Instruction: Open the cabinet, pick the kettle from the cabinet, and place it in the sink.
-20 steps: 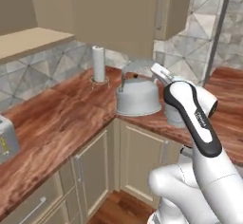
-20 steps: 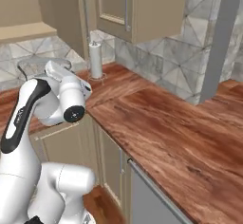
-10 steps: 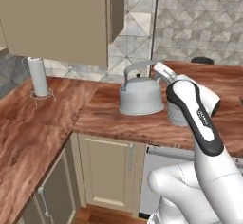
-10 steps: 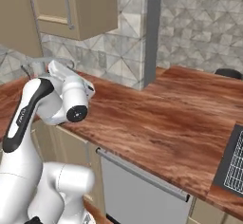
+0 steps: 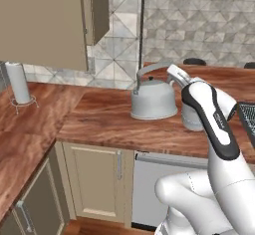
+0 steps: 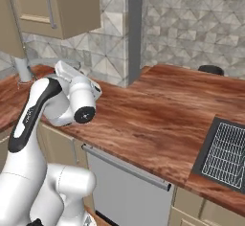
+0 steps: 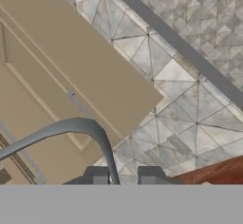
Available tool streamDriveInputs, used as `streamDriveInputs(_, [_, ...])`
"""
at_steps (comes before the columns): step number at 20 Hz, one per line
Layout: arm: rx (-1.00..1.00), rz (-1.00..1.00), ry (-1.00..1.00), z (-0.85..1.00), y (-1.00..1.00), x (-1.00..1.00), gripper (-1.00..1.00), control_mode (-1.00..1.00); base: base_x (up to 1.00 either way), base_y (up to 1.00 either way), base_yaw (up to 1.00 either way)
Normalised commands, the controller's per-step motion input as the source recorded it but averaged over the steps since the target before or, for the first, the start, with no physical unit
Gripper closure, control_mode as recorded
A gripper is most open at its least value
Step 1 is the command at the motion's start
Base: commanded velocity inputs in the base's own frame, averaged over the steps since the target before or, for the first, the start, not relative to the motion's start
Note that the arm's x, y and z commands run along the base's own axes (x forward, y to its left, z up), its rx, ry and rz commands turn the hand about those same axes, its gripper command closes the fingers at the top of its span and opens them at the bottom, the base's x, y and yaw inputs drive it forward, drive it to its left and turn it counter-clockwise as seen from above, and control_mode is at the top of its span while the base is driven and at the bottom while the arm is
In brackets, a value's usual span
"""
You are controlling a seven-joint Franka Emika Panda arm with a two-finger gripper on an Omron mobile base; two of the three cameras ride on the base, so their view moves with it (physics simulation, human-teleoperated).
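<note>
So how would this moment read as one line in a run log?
gripper: shut on kettle handle | kettle: carried above counter | sink: not reached

My arm (image 5: 214,129) is glossy white with rounded links, a black band along the forearm, and a dark circular joint cap (image 6: 84,115).

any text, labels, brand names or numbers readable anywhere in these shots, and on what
None: no readable text in any view.
The kettle is plain silver-grey, no brand or mark.
The cabinet doors are plain beige.
The paper towel roll is blank.
The sink shows no lettering either.
</note>
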Motion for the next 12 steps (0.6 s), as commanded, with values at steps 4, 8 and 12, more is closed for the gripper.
streamDriveInputs(4, [0.0,0.0,0.0,0.0,0.0,0.0,1.0,1.0,0.0,-0.63,-0.03])
streamDriveInputs(8, [0.0,0.0,0.0,0.0,0.0,0.0,1.0,1.0,0.0,-0.67,-0.03])
streamDriveInputs(12, [0.0,0.0,0.0,0.0,0.0,0.0,1.0,1.0,0.0,-0.66,-0.04])
